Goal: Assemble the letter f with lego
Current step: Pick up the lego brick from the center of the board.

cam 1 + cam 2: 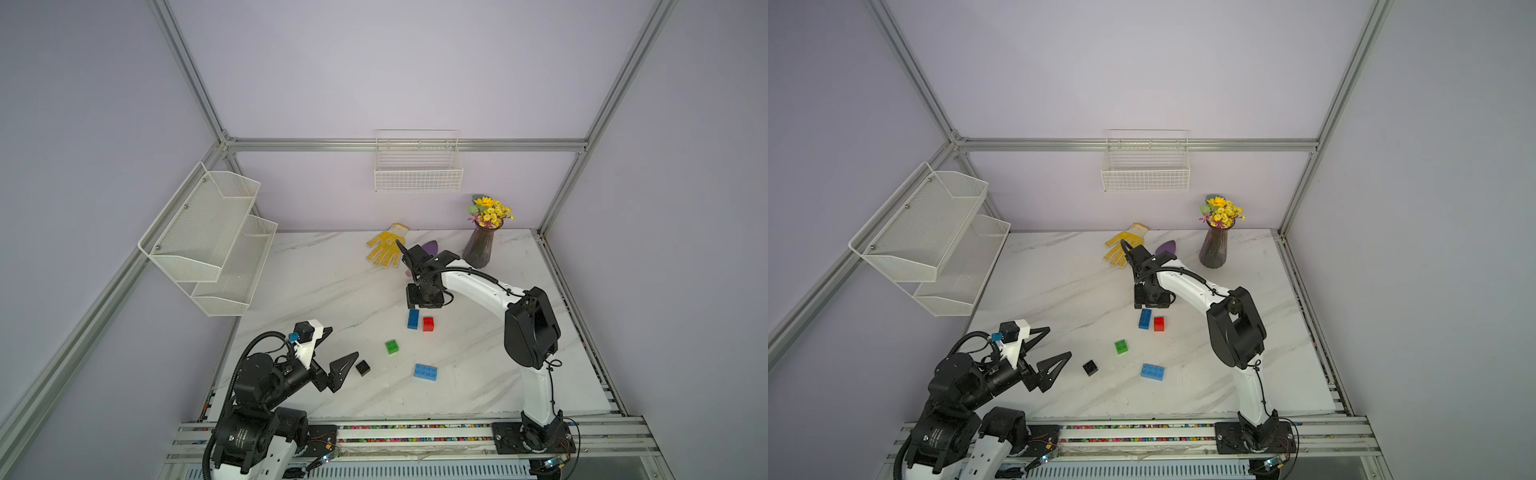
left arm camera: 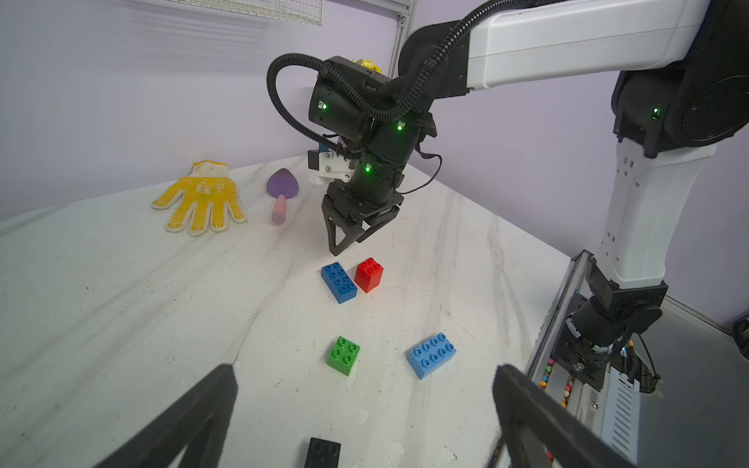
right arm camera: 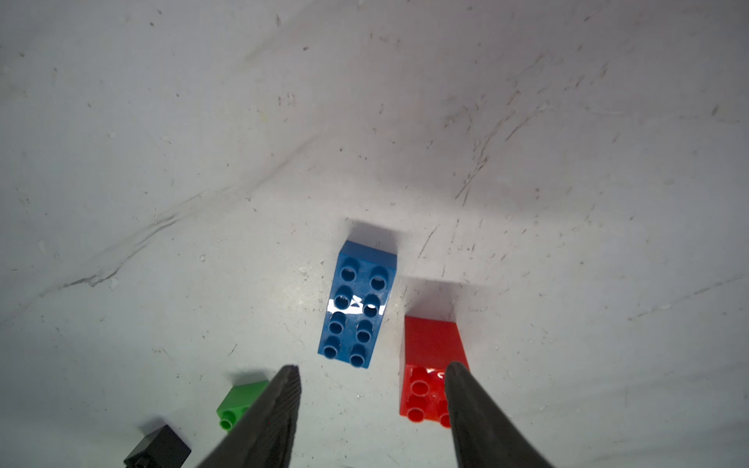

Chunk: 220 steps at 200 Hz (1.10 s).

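The left gripper (image 1: 343,343) is spread wide and empty. The black brick (image 1: 363,368) lies just past its fingertips and the green brick (image 1: 391,346) further out.

Beyond them, the dark blue brick (image 1: 413,319) and the red brick (image 1: 428,323) sit side by side under the right gripper (image 3: 373,369), with a narrow gap between them. That gripper hangs above them with its fingers partly apart and nothing between them. The light blue brick (image 1: 425,371) lies on its own, back toward that arm's base.

No two bricks are joined, so the letter f is not begun. Which of the pair is the target is unclear. If it is the dark blue brick, the fingers should close across its short width, one slipping into the gap without nudging the red one.

The marble-patterned tabletop (image 1: 316,291) is scuffed and flecked. At its far edge are a yellow glove (image 1: 386,245), a purple trowel (image 2: 281,190) and a vase of flowers (image 1: 480,247). A mesh shelf (image 1: 208,232) and a wire basket (image 1: 417,170) hang on the lilac walls.
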Tool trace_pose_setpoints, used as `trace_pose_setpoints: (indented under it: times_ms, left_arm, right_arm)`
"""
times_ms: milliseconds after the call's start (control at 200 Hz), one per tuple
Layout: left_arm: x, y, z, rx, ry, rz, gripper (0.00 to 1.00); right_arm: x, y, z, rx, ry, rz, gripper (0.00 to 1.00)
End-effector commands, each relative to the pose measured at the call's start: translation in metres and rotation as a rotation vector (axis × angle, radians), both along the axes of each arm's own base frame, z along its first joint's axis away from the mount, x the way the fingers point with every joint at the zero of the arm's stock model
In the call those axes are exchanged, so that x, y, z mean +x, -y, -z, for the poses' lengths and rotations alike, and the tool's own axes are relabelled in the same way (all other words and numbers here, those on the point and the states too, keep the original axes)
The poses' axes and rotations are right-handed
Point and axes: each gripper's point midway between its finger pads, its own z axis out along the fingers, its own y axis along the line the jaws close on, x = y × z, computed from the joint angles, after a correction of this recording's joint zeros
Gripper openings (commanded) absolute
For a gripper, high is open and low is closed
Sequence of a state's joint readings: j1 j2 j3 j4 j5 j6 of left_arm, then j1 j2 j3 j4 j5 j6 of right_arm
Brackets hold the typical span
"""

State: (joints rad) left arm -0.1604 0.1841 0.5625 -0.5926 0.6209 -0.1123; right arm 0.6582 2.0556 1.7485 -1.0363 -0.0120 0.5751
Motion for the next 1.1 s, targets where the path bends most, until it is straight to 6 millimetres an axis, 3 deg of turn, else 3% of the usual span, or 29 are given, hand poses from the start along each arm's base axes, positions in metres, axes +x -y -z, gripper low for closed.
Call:
trace_pose_setpoints:
  times_ms: [0,385,655,1095]
  left_arm:
    - [-0.003,0.004,-0.005,0.002,0.024,0.035,1.0]
    - [-0.007,0.006,-0.006,0.001,0.037,0.051,1.0]
    - [-0.008,0.012,-0.004,0.005,0.026,0.093,1.0]
    - [-0.007,0.016,0.001,0.008,-0.002,0.124,1.0]
  right_arm:
    - [-0.006,-0.016,0.013,0.02,-0.025,0.045,0.6]
    - [-0.016,-0.024,0.048,-0.029,-0.048,0.066,0.58]
    - [-0.014,-0.019,0.043,-0.05,-0.022,0.08,0.58]
    - [-0.004,-0.024,0.056,-0.072,-0.025,0.07,0.54]
